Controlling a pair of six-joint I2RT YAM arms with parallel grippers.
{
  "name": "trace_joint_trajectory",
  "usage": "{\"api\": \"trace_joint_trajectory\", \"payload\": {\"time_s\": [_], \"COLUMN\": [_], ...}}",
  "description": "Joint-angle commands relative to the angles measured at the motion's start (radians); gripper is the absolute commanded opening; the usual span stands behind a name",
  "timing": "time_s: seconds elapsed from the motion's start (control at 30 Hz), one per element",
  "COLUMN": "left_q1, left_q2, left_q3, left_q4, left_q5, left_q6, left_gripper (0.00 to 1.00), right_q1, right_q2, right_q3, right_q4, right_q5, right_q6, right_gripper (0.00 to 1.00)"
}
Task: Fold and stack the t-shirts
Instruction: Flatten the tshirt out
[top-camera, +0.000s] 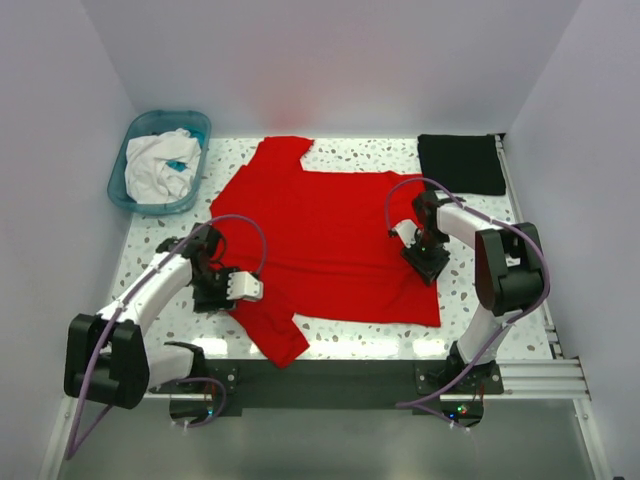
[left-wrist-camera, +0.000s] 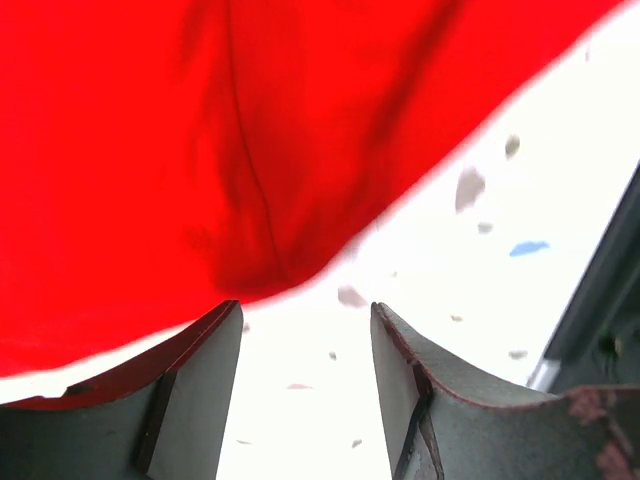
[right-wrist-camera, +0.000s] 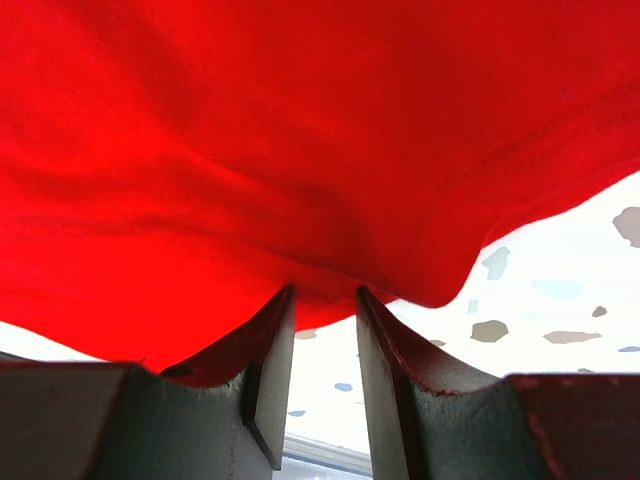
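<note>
Both hands at red t-shirt edges

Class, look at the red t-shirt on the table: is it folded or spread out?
Spread out. The red t-shirt lies open across the table, both sleeves showing, unlike the black t-shirt, a flat folded rectangle.

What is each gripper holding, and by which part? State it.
Left gripper: open, holding nothing, beside the bright red cloth t-shirt. Right gripper: jaws narrowly apart at the shirt's hem; a hold cannot be told.

Lab test cell: plain white walls, speckled table, aluminium rail frame.
</note>
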Motion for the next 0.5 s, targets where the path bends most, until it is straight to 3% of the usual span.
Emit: {"api": "trace_joint_trajectory", "payload": {"time_s": [0.0, 0.1, 0.17, 0.3, 0.47], "left_q1": [0.095, 0.087, 0.045, -0.139, -0.248], "left_q2": [-0.022, -0.016, -0.003, -0.007, 0.045], "left_q3": [0.066, 0.169, 0.213, 0.175, 0.109], "left_q4": [-0.154, -0.196, -0.172, 0.018, 0.173], "left_q5": [0.075, 0.244, 0.285, 0.277, 0.225], "left_q6": [0.192, 0.202, 0.1, -0.074, -0.269], "left_gripper": [0.59, 0.61, 0.61, 0.61, 0.59], "right_q1": [-0.003, -0.003, -0.002, -0.005, -0.003], "right_q2": [-0.017, -0.018, -0.021, -0.015, 0.006], "right_q3": [-0.008, 0.009, 0.022, 0.036, 0.019], "right_q4": [0.025, 0.013, 0.005, 0.004, 0.031], "right_q5": [0.032, 0.026, 0.021, 0.032, 0.064], "right_q6": [-0.024, -0.023, -0.02, -0.02, -0.023], "right_gripper": [0.35, 0.35, 0.35, 0.35, 0.34]}}
